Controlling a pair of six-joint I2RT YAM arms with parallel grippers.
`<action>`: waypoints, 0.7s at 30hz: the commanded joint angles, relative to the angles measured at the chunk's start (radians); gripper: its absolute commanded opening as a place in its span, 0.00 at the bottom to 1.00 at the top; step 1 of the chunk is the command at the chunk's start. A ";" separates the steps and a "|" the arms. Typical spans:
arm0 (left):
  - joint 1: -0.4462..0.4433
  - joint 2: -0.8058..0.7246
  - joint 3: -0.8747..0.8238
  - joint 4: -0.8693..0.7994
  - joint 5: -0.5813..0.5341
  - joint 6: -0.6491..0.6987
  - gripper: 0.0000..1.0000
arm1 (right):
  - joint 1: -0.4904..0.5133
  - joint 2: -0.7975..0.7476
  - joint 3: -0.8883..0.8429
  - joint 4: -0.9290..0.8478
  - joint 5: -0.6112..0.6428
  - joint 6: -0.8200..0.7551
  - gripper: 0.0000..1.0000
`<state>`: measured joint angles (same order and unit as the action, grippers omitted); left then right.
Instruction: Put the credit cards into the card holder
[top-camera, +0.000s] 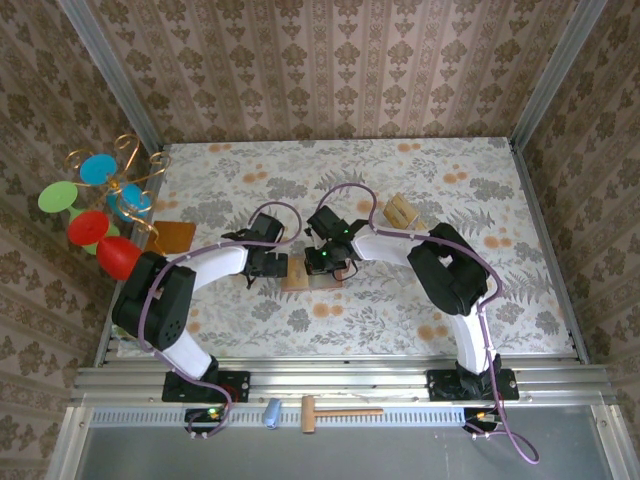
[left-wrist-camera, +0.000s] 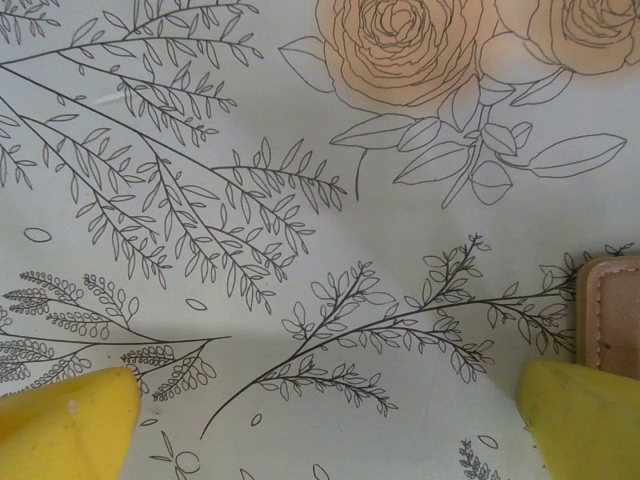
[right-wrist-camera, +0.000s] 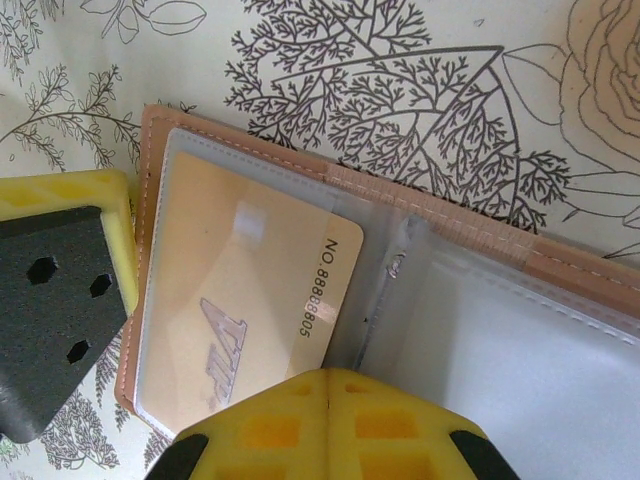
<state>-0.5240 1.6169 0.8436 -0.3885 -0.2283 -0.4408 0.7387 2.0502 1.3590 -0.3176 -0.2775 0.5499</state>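
Left fingers (left-wrist-camera: 70, 425) spread; right fingers (right-wrist-camera: 330, 425) closed, covering card holder (right-wrist-camera: 450, 213); spare cards (top-camera: 400, 210) beyond

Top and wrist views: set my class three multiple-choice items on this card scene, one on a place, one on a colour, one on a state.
1. Where does the loose stack of tan-gold rectangular cards lie on the floral-cloth table?
A. Beyond and to the right of the pinkish-tan leather card holder
B. At the near left corner
C. Against the far edge

2. What colour are the left gripper's jaws?
A. Red
B. Yellow
C. Blue

3. How is the card holder?
A. Folded shut
B. Open, a card in one clear sleeve
C. Open, every sleeve empty

Key:
1 A: the top view shows the stack past the holder, to its right.
2 B: both jaws show yellow in the left wrist view.
3 B: the right wrist view shows a tan-gold card behind clear plastic.
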 joint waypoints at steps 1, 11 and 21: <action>-0.016 0.040 -0.007 0.002 0.029 0.006 1.00 | 0.007 -0.006 0.023 -0.012 -0.017 0.007 0.00; 0.048 -0.004 0.052 -0.049 0.022 0.048 1.00 | -0.017 -0.091 0.013 -0.030 0.006 0.001 0.05; 0.061 -0.087 0.083 -0.104 0.017 0.063 1.00 | -0.048 -0.184 -0.051 -0.027 0.035 -0.005 0.23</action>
<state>-0.4641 1.5814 0.8936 -0.4461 -0.2100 -0.3985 0.7036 1.9095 1.3415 -0.3214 -0.2680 0.5522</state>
